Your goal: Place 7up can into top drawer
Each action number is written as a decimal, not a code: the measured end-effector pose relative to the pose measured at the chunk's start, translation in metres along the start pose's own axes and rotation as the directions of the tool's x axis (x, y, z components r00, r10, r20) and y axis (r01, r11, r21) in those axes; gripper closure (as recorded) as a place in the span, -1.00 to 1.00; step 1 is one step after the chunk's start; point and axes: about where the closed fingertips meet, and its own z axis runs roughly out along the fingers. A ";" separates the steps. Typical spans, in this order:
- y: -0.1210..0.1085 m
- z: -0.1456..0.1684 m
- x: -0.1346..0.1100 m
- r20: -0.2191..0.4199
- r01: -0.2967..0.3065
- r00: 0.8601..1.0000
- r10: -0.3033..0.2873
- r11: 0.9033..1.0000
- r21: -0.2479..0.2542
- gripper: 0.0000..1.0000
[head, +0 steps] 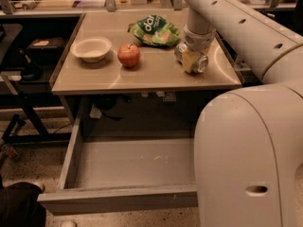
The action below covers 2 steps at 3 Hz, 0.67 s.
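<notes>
A robot's gripper (191, 59), clamped on the tilted 7up can (200, 64), is at the right of a table (156, 77) beside a green snack bag (154, 30); with the grasp apparently made, the can next needs carrying forward and lowering into the open top drawer (128, 162).

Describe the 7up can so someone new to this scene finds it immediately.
Start at the tan tabletop above the open top drawer and go to its right side as seen, where the robot arm points down. The 7up can is at the pincer, right of the green snack bag; it is the only silvery metal cylinder there.
</notes>
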 end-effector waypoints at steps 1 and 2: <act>0.002 -0.007 0.014 -0.006 -0.018 1.000 0.018 1.000 0.018 1.00; 0.007 -0.015 0.037 -0.007 -0.051 0.999 0.051 0.998 0.028 1.00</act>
